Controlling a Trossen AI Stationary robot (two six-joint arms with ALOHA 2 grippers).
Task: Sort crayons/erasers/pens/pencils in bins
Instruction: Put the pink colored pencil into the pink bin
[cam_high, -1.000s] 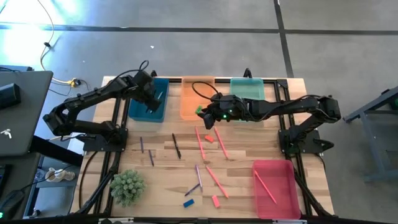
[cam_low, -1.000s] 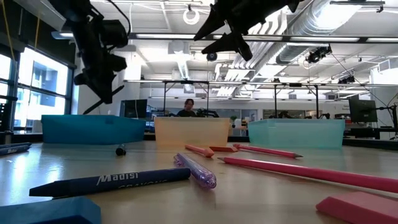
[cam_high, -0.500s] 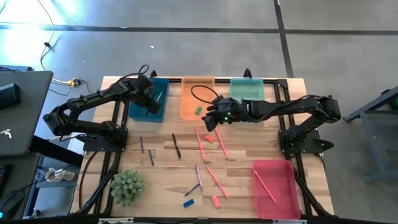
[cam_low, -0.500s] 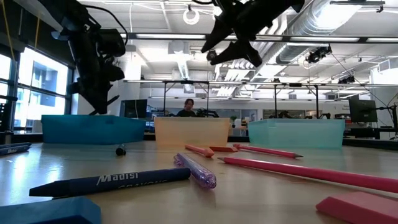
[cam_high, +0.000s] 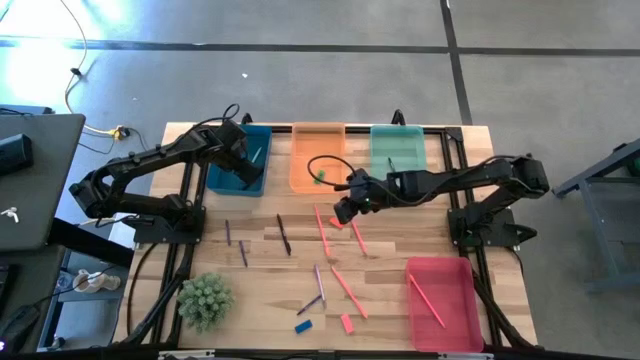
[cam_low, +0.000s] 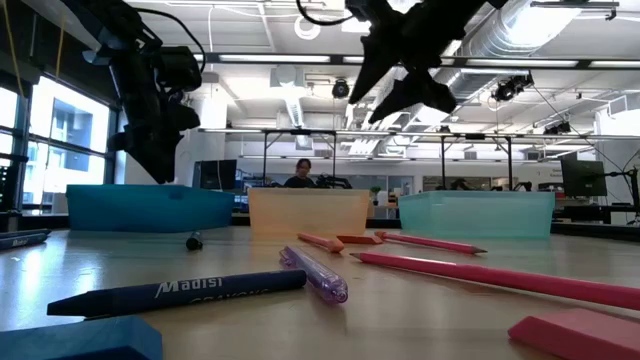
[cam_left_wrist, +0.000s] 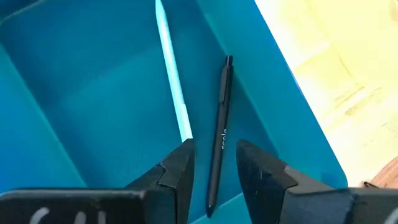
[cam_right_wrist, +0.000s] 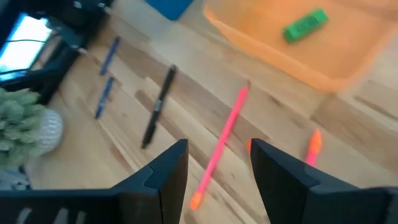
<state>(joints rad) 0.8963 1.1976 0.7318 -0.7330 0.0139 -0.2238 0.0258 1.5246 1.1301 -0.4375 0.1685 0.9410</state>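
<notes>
on the wooden counter (cam_high: 270, 285), the left end effector (cam_left_wrist: 214, 163) is hanging half-open and empty over the blue bin (cam_high: 240, 160); the right end effector (cam_high: 343, 212), open and empty, is likely heading for a pink eraser (cam_high: 336, 223) next.

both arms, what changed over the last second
The right gripper let a green eraser drop into the orange bin, then drew back over the table, open and empty. The left gripper dipped into the blue bin and opened, leaving a black pen there. Everything on the table stayed put.
</notes>
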